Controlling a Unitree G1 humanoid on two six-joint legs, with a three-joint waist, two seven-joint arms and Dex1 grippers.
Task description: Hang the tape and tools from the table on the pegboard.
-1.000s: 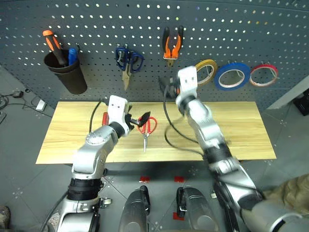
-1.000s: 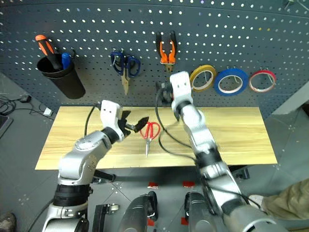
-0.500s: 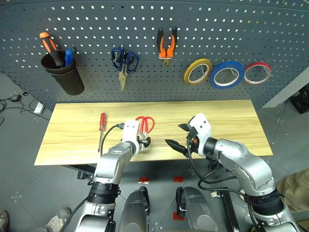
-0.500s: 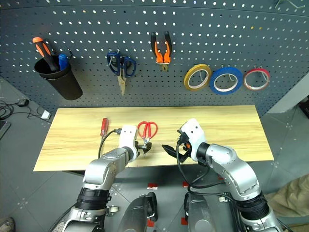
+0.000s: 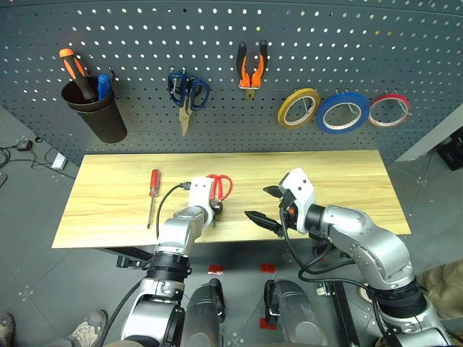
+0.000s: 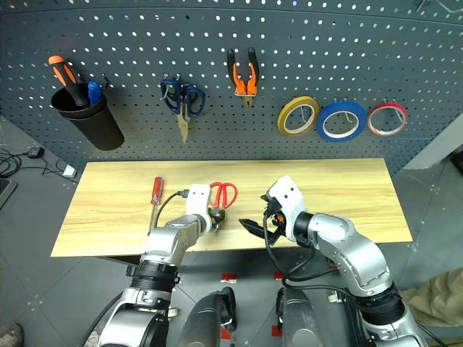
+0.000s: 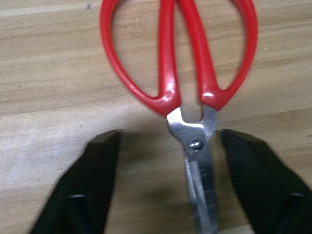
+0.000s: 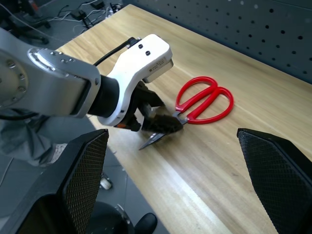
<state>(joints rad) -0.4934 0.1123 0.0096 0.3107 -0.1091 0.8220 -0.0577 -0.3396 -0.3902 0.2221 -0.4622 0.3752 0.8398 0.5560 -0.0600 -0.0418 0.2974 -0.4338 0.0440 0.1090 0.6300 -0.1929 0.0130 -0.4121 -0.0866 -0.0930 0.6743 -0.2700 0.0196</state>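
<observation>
Red-handled scissors point(image 5: 221, 185) lie on the light wood table point(image 5: 108, 195), blades toward the front edge. My left gripper point(image 5: 215, 210) is down over them. Its black fingers point(image 7: 97, 170) stand on either side of the pivot and steel blades point(image 7: 200, 170), a gap on each side, so it is open. My right gripper point(image 5: 259, 205) hangs open and holds nothing, above the front edge to the right of the scissors. A slim red-handled screwdriver point(image 5: 153, 189) lies to the left. On the pegboard point(image 5: 130, 36) hang the blue tape point(image 5: 342, 113) and the orange-and-black pliers point(image 5: 251, 66).
Other things hang on the pegboard. At the left is a black cup point(image 5: 101, 116) with an orange-and-black screwdriver. Blue-handled scissors point(image 5: 187, 90), a yellow roll point(image 5: 299, 107) and a red-rimmed roll point(image 5: 389, 110) hang further right. The table's right half is bare wood.
My left gripper came down from above the table onto the scissors. My right arm drew back from the pegboard to the table's front edge. The camera view shifted as well.
</observation>
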